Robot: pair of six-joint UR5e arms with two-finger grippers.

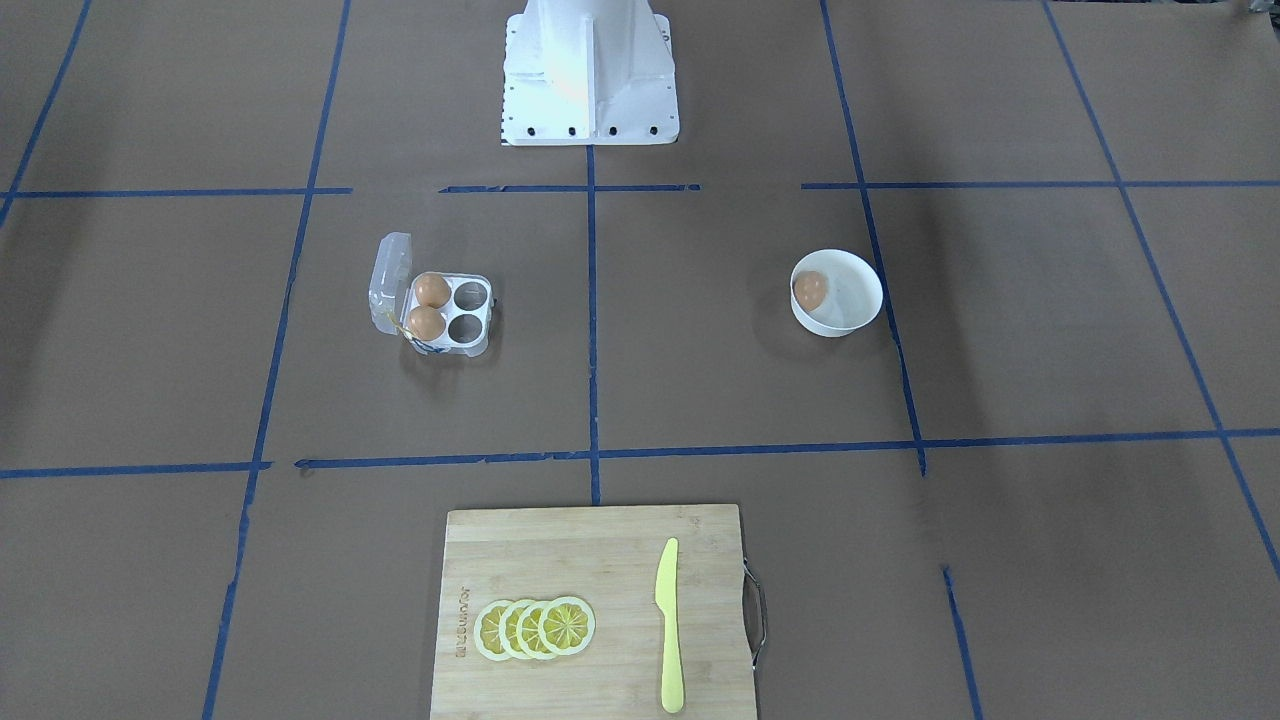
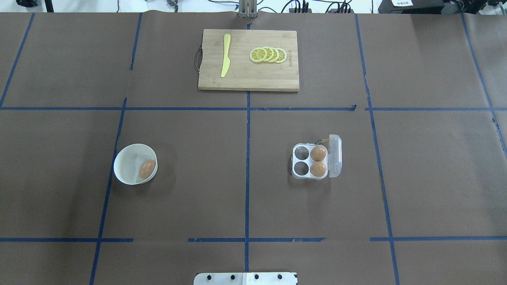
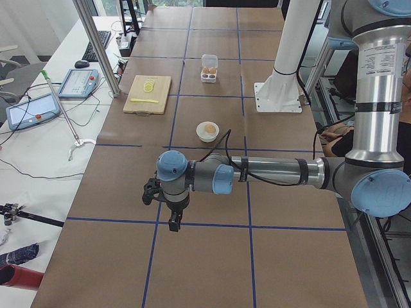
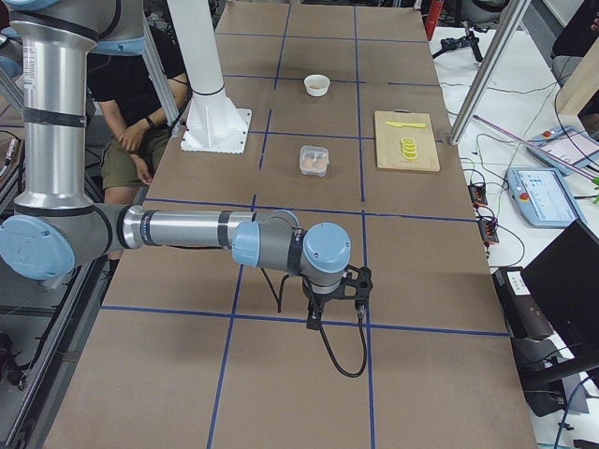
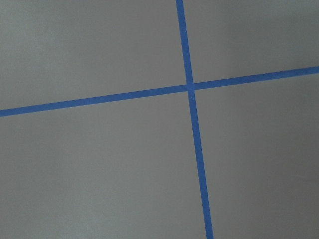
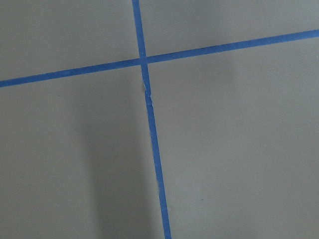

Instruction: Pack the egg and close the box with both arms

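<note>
One orange-brown egg point(image 2: 147, 168) lies in a white bowl point(image 2: 126, 158) on the overhead view's left; it also shows in the front view point(image 1: 810, 289). The clear box point(image 2: 301, 161) stands open on the right, lid point(image 2: 334, 155) hinged back, with two eggs point(image 2: 318, 153) in the wells beside the lid and two wells empty. My left gripper point(image 3: 172, 219) shows only in the left side view, over bare table far from the bowl. My right gripper point(image 4: 314, 316) shows only in the right side view, far from the box point(image 4: 314, 161). I cannot tell whether either is open or shut.
A wooden cutting board point(image 2: 245, 79) with a yellow knife point(image 2: 225, 59) and lemon slices point(image 2: 268, 54) lies at the table's far edge. The white pedestal point(image 1: 588, 70) stands at the robot's side. Both wrist views show only brown paper and blue tape lines point(image 5: 192, 119).
</note>
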